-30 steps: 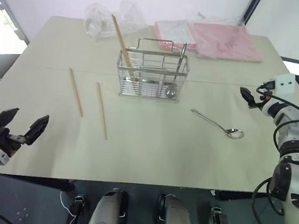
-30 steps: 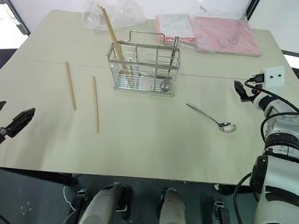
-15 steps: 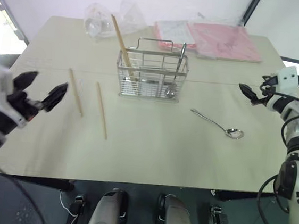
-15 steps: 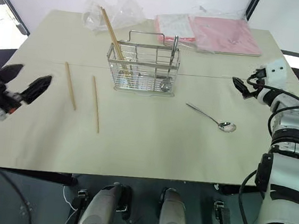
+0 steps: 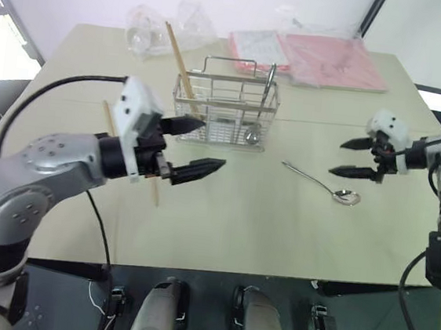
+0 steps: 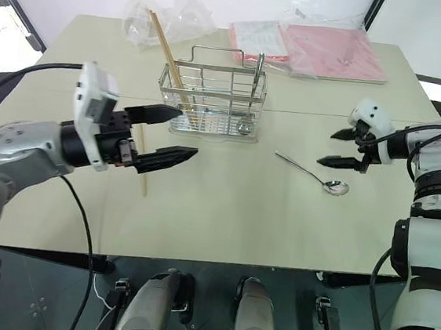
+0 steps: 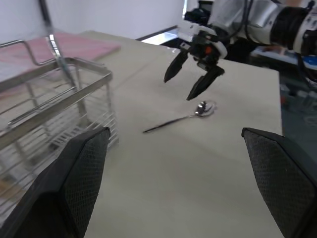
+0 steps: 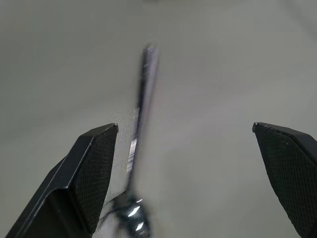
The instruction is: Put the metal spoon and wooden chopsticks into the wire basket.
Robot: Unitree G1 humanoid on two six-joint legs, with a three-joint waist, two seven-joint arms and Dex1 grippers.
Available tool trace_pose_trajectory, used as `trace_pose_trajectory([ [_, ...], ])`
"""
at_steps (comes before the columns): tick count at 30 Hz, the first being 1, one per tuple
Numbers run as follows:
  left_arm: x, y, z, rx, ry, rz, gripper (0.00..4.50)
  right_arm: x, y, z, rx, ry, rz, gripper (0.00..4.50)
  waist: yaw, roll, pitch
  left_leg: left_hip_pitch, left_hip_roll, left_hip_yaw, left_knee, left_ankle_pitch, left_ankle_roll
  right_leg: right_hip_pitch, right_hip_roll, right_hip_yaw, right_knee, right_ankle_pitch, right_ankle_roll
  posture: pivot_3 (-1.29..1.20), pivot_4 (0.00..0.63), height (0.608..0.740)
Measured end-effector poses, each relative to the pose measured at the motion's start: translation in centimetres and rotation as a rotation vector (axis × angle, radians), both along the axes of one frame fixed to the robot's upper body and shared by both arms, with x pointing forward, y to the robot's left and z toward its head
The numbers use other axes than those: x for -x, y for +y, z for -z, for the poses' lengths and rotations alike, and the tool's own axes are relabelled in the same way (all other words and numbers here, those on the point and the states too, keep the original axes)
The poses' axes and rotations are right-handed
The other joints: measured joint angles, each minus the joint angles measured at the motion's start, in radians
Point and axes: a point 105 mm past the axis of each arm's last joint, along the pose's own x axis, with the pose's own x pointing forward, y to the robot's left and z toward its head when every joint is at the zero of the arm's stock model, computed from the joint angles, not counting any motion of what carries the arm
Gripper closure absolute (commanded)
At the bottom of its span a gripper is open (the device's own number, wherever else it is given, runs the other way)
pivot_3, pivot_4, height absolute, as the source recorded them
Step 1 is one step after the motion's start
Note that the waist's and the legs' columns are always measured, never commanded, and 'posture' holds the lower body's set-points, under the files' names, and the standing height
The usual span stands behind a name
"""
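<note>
Spoon (image 5: pixel 322 185) lies flat on the bench (image 5: pixel 277 226), its bowl just below the right fingers (image 5: pixel 352 157), which are spread wide and hold nothing. Basket (image 5: pixel 224 112) stands just beyond the left fingers (image 5: pixel 191 145), likewise spread and empty, one tip before its front wire. Inside it lean two chopsticks (image 5: pixel 178 60) and another spoon (image 5: pixel 261 106). Two chopsticks (image 5: pixel 151 166) lie on the bench, largely hidden behind the left gripper's body and wrist.
</note>
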Motion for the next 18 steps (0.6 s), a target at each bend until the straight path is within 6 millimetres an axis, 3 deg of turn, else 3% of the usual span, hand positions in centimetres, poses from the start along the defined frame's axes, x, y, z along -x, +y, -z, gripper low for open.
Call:
trace_pose_trajectory([
  [7,-0.6,-0.7,-0.2,0.014,-0.020,0.010,0.03,0.3,-0.3,2.1,0.028,0.063,0.044,0.00,0.001,0.000,0.000,0.000,0.000,0.000,0.000,0.000,0.000,0.000,0.000,0.000,0.000,0.000,0.000,0.00,0.150,0.699],
  [15,-0.9,-0.6,-0.3,0.011,-0.031,-0.004,0.03,0.0,0.8,4.1,0.023,0.102,0.062,0.00,0.001,0.000,0.000,0.000,0.000,-0.001,0.000,0.000,-0.001,0.001,0.000,0.000,0.000,0.000,0.000,0.00,0.150,0.699],
  [18,-0.9,-0.6,-0.4,0.009,-0.037,-0.005,0.00,-0.3,0.9,4.3,0.025,0.081,0.087,1.38,0.000,0.000,0.000,0.002,0.000,-0.001,0.001,0.000,-0.001,0.002,0.000,0.000,0.000,0.000,0.000,0.00,0.150,0.699],
])
